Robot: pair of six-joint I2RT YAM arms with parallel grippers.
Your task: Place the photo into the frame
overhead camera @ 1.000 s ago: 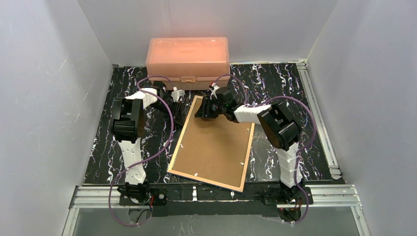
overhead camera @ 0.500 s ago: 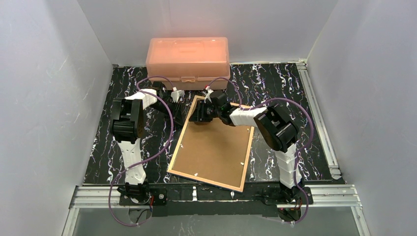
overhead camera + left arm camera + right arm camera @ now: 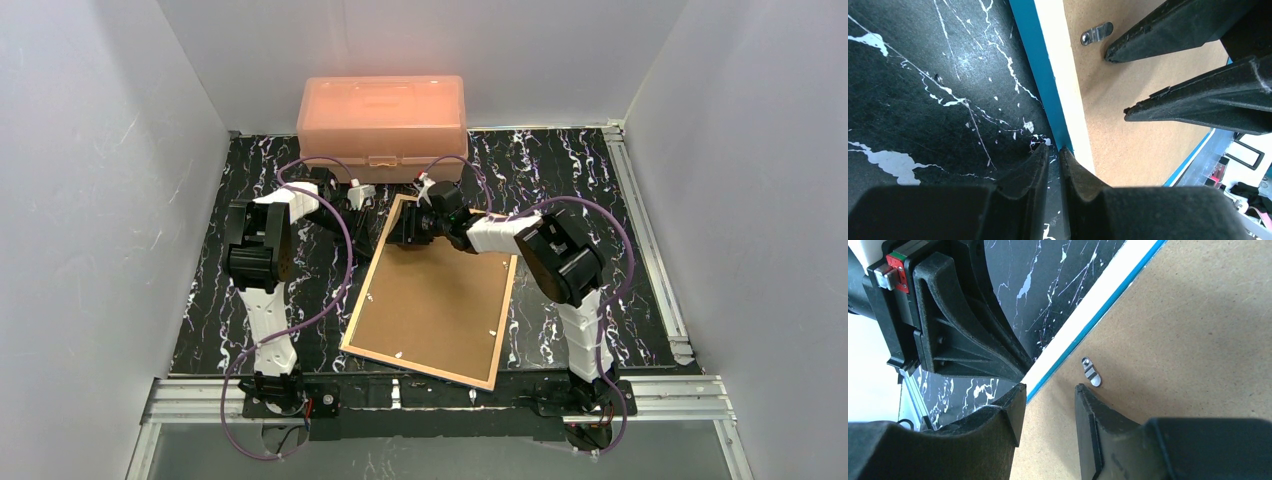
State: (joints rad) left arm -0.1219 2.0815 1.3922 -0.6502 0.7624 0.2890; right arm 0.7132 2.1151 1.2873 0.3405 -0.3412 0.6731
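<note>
Right pincer (image 3: 398, 234) edged left over the frame's far corner.

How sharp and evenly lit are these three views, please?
Top external: evenly lit, the frame sharp. Left wrist: the left gripper blurred, the table crisp. Right wrist: the right gripper soft, top-left corner blown white.

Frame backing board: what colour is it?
The backing board is plain light brown; the top external view shows it best.

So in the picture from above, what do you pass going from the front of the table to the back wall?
First the metal rail → frame lying back-up → right pincer over the frame's far corner → salmon-pink box.
</note>
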